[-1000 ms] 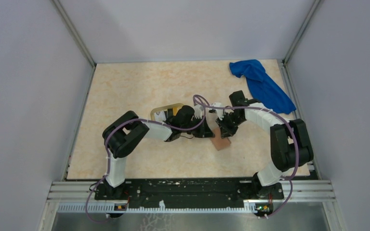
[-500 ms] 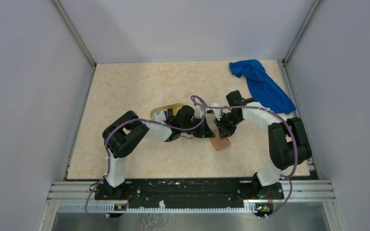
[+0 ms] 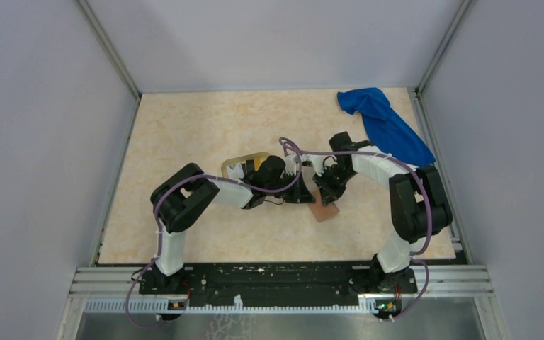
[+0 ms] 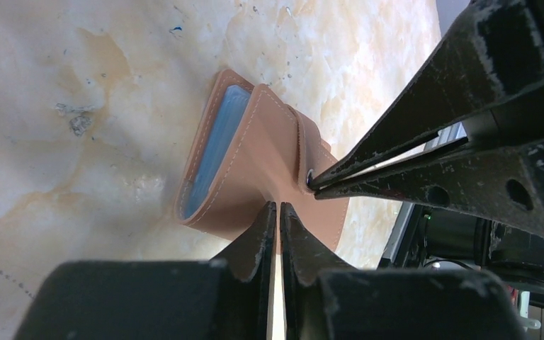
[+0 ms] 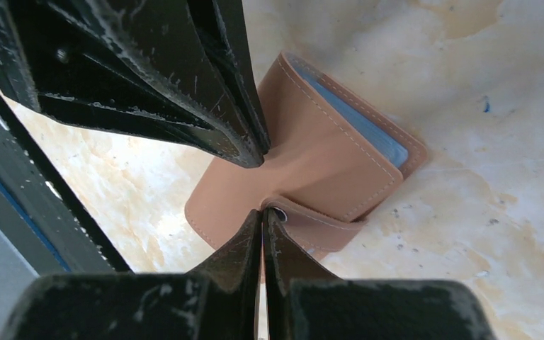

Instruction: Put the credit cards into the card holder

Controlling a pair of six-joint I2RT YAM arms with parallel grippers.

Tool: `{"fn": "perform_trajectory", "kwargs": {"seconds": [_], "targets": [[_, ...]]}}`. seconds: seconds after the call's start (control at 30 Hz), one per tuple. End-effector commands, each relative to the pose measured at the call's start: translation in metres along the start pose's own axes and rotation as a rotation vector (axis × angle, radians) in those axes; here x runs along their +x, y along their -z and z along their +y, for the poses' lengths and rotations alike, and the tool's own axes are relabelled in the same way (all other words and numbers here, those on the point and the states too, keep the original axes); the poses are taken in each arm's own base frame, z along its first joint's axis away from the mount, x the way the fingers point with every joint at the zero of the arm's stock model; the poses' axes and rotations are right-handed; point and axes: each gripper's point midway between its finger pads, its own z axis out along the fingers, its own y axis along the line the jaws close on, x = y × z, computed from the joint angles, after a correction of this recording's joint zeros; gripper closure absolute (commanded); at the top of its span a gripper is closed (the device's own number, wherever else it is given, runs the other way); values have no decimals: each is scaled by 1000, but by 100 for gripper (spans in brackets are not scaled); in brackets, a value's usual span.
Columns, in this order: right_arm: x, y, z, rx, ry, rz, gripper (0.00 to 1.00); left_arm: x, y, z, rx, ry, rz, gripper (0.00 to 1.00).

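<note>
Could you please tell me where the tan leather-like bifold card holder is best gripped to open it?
Probably the snap strap, pinched edge-on from the side where it wraps round: it is a thin free tab, while the tan card holder's broad covers offer less to grasp.

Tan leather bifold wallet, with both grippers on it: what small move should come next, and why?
Probably ease the right gripper away from the left gripper, pulling the strap to spread the tan leather bifold wallet: the right gripper pinches a flap, the left only presses on the cover, and the blue slots show only as a narrow sliver.
</note>
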Motion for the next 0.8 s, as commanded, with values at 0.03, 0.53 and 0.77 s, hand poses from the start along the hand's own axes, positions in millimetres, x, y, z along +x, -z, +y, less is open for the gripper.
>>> {"fn": "perform_trajectory", "kwargs": {"seconds": [0.03, 0.53, 0.77], "targets": [[21, -27, -7, 6, -21, 107, 100, -2, 3, -6, 21, -17, -17, 89], [-40, 43, 22, -9, 163, -233, 64, -24, 32, -21, 1, -132, -119, 82], [-59, 115, 18, 146, 253, -492, 46, -51, 90, -48, -40, -319, -261, 68]]}}
